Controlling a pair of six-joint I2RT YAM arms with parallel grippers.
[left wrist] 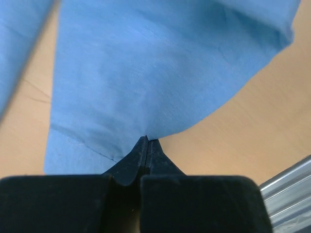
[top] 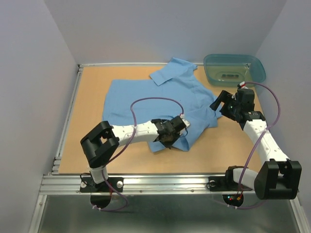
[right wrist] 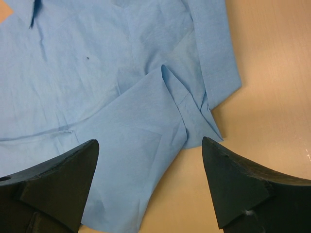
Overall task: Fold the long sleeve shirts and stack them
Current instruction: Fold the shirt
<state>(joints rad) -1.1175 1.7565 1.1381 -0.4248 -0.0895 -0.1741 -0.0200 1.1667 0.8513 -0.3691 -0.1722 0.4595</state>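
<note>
A translucent teal plastic tub (top: 257,73) sits at the far right corner of the table (top: 87,107), close against the back wall (top: 146,29). Something pale (top: 232,75) lies inside it, too small to make out. The table has a plain tan wooden top. A silver aluminium rail (top: 160,183) runs along its near edge, and a thinner metal strip (top: 68,116) lines the left edge. Pale grey walls close in the far, left and right sides.
</note>
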